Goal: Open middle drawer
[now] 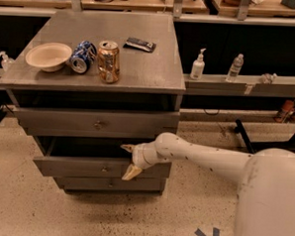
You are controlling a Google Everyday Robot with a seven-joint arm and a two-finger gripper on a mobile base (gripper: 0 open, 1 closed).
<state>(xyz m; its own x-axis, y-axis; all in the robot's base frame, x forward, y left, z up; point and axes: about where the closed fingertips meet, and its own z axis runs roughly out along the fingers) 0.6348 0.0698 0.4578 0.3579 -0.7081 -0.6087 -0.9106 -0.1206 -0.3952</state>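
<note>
Gripper (129,160) is at the right end of the middle drawer (75,167), its 2 fingers spread wide and clamped on its front: 1 above the front's top edge, 1 across its face. Drawer stands partly pulled out, between top drawer (63,121) and bottom drawer (84,183). Cabinet top (150,70) carries 1 bowl (48,55) and 2 cans.

Cream bowl (48,55), blue can (83,56), gold can (108,61) and dark packet (140,44) sit on the cabinet top (152,73).
</note>
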